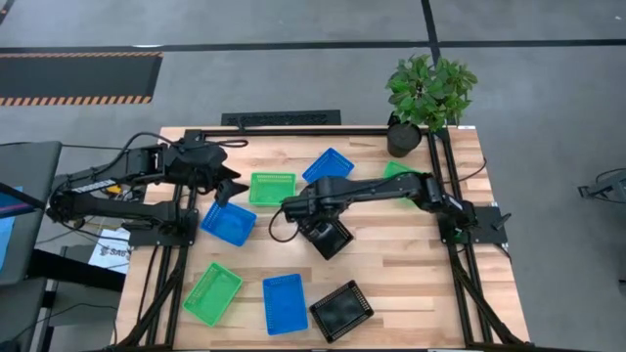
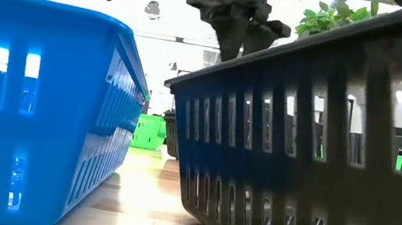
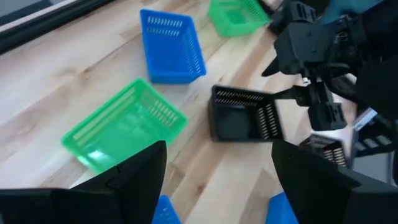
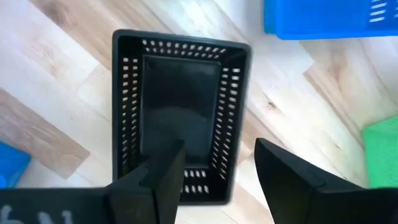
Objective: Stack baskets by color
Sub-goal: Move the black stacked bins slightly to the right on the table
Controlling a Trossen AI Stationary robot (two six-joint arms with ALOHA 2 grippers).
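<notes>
A black basket (image 4: 180, 106) rests flat on its bottom at the middle of the table (image 1: 411, 264). My right gripper (image 4: 217, 146) hangs open just above one of its short ends, pointing down. One finger is over the inside and the other beyond the rim, and nothing is between them. In the high view this gripper (image 1: 315, 223) partly covers that basket (image 1: 333, 242). My left gripper (image 1: 227, 189) waits open at the far left above a blue basket (image 1: 228, 223), holding nothing. The other baskets lie singly on the wood.
Far side: a green basket (image 1: 272, 188), a blue one (image 1: 328, 164), and a green one (image 1: 396, 171) partly under my right arm. Near edge: green (image 1: 212, 293), blue (image 1: 285, 303) and black (image 1: 341, 310) baskets. A potted plant (image 1: 428, 93) stands at the far right corner.
</notes>
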